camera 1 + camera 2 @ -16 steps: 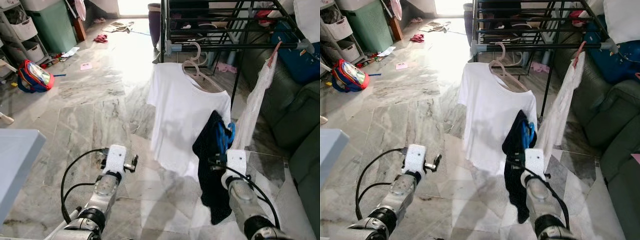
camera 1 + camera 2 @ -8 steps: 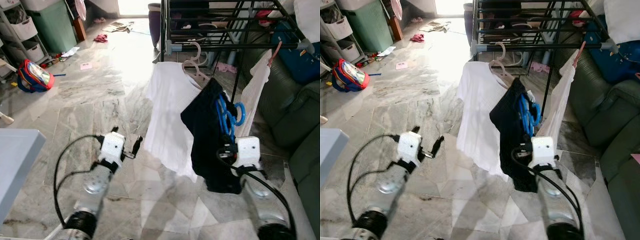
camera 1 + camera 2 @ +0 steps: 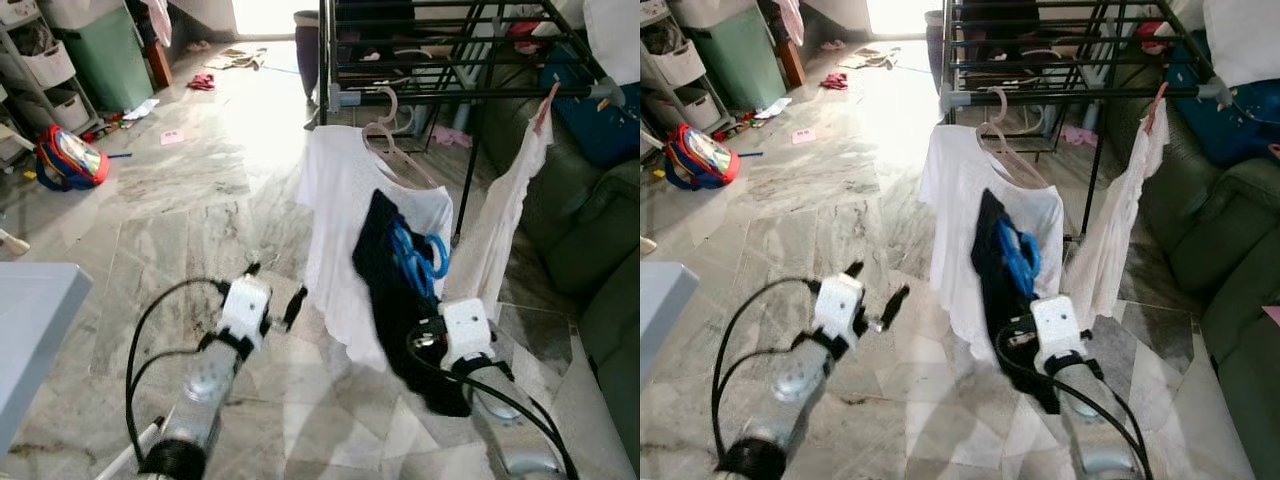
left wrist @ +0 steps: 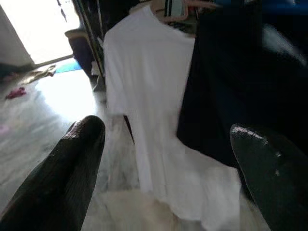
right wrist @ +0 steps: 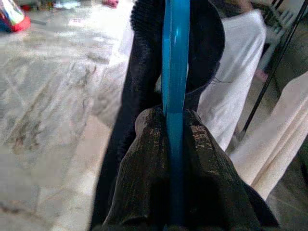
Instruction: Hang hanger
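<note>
Right hand (image 5: 174, 144) pinches a bright blue plastic hanger (image 5: 174, 62) between its two black fingers, the hanger draped with a black garment (image 3: 395, 290) and held up just in front of a white T-shirt (image 3: 350, 200) hanging on a pale hanger (image 3: 392, 140) from the black metal drying rack (image 3: 440, 92). Left hand (image 4: 168, 168), fingers spread wide and holding nothing, hovers over the grey marble floor (image 3: 180, 200) near the shirt's hem.

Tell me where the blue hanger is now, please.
The blue hanger, carrying a black garment, is clamped in the right hand, in front of the hanging white T-shirt, below the drying rack.
</note>
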{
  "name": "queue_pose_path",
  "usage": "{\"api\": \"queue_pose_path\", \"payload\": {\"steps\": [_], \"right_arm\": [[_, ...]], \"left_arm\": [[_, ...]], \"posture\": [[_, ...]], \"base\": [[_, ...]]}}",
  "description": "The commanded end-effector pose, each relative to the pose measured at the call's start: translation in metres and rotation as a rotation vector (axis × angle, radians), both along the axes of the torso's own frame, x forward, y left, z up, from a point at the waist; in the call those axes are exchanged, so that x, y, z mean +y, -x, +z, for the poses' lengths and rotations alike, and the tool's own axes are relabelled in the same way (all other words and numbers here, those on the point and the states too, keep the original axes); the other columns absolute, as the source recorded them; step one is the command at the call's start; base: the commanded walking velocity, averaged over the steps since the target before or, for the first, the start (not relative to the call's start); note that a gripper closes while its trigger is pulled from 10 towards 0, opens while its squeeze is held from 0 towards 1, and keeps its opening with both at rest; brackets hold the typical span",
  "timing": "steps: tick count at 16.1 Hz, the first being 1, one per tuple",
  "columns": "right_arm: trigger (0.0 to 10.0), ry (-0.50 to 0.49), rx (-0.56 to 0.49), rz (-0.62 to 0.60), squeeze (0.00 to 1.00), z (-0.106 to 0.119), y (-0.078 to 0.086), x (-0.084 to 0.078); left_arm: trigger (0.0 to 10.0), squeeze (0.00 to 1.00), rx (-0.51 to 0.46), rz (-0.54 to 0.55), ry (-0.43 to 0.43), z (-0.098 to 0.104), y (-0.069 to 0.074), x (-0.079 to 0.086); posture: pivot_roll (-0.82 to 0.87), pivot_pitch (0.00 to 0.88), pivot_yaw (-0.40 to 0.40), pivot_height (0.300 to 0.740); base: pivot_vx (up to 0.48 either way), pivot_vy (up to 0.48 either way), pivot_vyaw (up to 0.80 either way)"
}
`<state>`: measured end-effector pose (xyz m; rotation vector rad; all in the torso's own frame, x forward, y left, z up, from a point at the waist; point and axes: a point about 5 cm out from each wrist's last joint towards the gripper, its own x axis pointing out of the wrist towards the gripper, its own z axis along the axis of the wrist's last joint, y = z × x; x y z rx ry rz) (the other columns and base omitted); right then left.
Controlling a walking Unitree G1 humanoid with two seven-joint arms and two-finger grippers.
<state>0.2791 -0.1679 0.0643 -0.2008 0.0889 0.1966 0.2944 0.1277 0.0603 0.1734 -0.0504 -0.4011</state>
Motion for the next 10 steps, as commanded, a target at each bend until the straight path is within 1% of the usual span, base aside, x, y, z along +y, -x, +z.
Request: {"api": "queue_pose_path", "payload": {"steps": [1, 3, 4, 6, 7, 8, 9, 10], "right_arm": [[10.0, -0.016, -0.084, 0.006, 0.0, 0.019, -0.004, 0.005], [10.0, -0.01, -0.123, 0.027, 0.0, 0.025, -0.001, 0.006], [10.0, -0.048, -0.129, 0.038, 0.0, 0.029, 0.005, 0.007], [10.0, -0.05, -0.136, 0.081, 0.0, 0.032, 0.008, 0.009], [10.0, -0.072, -0.132, 0.118, 0.0, 0.034, 0.009, 0.01], [10.0, -0.069, -0.11, 0.215, 0.0, 0.041, 0.012, 0.01], [10.0, -0.044, -0.092, 0.269, 0.0, 0.045, 0.014, 0.006], [10.0, -0.016, -0.085, 0.298, 0.0, 0.047, 0.016, 0.002]], "left_arm": [[10.0, 0.0, 0.0, 0.007, -0.005, 0.0, 0.002, 0.004], [10.0, 0.0, 0.032, 0.037, 0.013, -0.006, 0.007, 0.008], [10.0, 0.0, 0.028, 0.058, 0.013, -0.005, 0.005, 0.011], [10.0, 0.0, 0.032, 0.059, 0.029, -0.002, 0.001, 0.011], [10.0, 0.0, 0.029, 0.031, 0.031, 0.001, -0.001, 0.008], [10.0, 0.0, -0.002, -0.064, 0.017, 0.012, -0.004, 0.0], [10.0, 0.0, -0.039, -0.125, -0.019, 0.021, -0.006, -0.003], [10.0, 0.0, -0.057, -0.148, -0.037, 0.025, -0.008, -0.003]], "posture": [[0.03, 0.027, 0.021, 0.74], [0.04, 0.038, 0.02, 0.74], [0.04, 0.052, 0.03, 0.74], [0.03, 0.062, 0.033, 0.74], [0.03, 0.07, 0.034, 0.74], [0.02, 0.083, 0.035, 0.74], [0.01, 0.092, 0.036, 0.74], [0.01, 0.095, 0.036, 0.74]], "base": [[0.0, 0.0, 0.0], [0.0, 0.0, 0.0], [0.0, 0.0, 0.0], [0.0, 0.0, 0.0], [0.0, 0.0, 0.0], [0.0, 0.0, 0.0], [0.0, 0.0, 0.0], [0.0, 0.0, 0.0]]}}
